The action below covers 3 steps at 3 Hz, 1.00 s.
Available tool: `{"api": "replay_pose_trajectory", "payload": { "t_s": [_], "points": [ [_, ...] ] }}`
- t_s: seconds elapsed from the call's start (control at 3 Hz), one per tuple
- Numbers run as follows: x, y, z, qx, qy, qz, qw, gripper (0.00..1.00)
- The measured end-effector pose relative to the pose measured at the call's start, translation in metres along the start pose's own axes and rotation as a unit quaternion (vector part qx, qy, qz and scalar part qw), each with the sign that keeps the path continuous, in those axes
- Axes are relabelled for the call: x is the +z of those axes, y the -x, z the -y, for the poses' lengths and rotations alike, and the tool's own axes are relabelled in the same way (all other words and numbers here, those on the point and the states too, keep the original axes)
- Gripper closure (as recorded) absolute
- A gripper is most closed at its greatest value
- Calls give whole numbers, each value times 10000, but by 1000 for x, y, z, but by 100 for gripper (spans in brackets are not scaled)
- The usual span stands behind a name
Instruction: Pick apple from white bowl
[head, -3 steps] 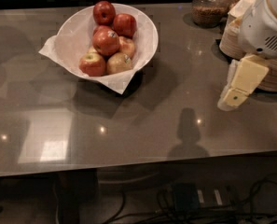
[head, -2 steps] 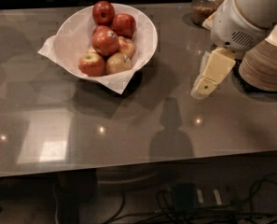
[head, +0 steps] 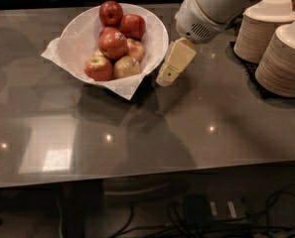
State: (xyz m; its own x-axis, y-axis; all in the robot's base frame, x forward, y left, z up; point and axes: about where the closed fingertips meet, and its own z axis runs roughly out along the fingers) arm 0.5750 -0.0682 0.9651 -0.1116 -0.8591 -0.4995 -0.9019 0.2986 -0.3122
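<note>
Pick not started, this is approach only. The apple (head: 112, 43) (biggest one, orange-red, pale sticker near the top) sits at the middle of the pile in the white bowl (head: 74, 46), on top of the lower fruit and untouched. The bowl stands near the far edge of the counter (head: 211, 113), left of centre, with its paper liner (head: 124, 89) poking out past the rim toward the near edge. Other fruit around the target: two darker red apples (head: 110, 13) at the far side of the bowl, and a yellow-green apple (head: 126, 67) plus a reddish one (head: 98, 68) on the near side. The gripper (head: 167, 76) hangs from the white arm (head: 211, 6), pointing down and tilted, just beside the bowl's right rim and outside it, between the bowl and the plate stacks (head: 263, 31) at the far right corner. It has hold of nothing; can't tell whether it is open or closed from this angle. Done: arm brought close to the bowl. Left, as I judge it: lift over the rim, centre above the apple, come down, close on it, and raise it clear. Tight neighbours on most sides, so the descent likely needs to be from the top, or the other apples get nudged.
</note>
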Motion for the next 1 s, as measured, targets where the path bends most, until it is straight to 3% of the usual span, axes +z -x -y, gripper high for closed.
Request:
{"api": "replay_pose_trajectory", "payload": {
  "t_s": [0.33, 1.0],
  "points": [
    [21, 32, 11, -23, -4, 293, 9996, 0],
    [63, 122, 39, -93, -77, 1045, 9944, 0]
  ]
}}
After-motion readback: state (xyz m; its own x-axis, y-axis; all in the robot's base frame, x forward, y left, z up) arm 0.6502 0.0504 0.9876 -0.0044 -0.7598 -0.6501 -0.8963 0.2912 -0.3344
